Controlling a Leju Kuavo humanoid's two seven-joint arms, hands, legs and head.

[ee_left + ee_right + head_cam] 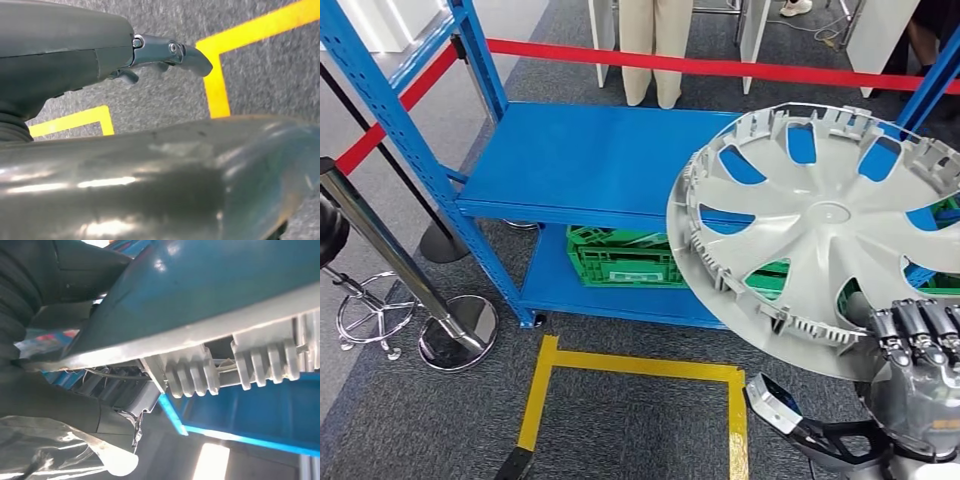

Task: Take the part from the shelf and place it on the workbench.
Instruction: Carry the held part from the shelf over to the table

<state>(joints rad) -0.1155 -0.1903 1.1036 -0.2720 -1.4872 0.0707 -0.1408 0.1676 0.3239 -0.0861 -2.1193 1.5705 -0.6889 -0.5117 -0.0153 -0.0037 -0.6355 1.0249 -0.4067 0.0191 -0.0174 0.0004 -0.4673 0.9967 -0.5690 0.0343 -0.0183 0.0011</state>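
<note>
The part is a large silver wheel cover (818,230) with spoke openings and clips around its rim. It is tilted in the air in front of the blue shelf (584,160), on the right. My right hand (916,335) grips its lower rim, fingers curled over the edge. In the right wrist view the clipped rim (226,365) passes across my right hand (68,410). My left hand (75,55) hangs over the carpet, its fingers (170,52) stretched out and holding nothing.
The shelf's top board is bare; a green crate (622,258) sits on the lower board. Yellow tape (637,365) marks a square on the carpet. Chrome stanchions (433,300) and a red barrier belt (697,65) stand left and behind. A person (656,50) stands beyond the shelf.
</note>
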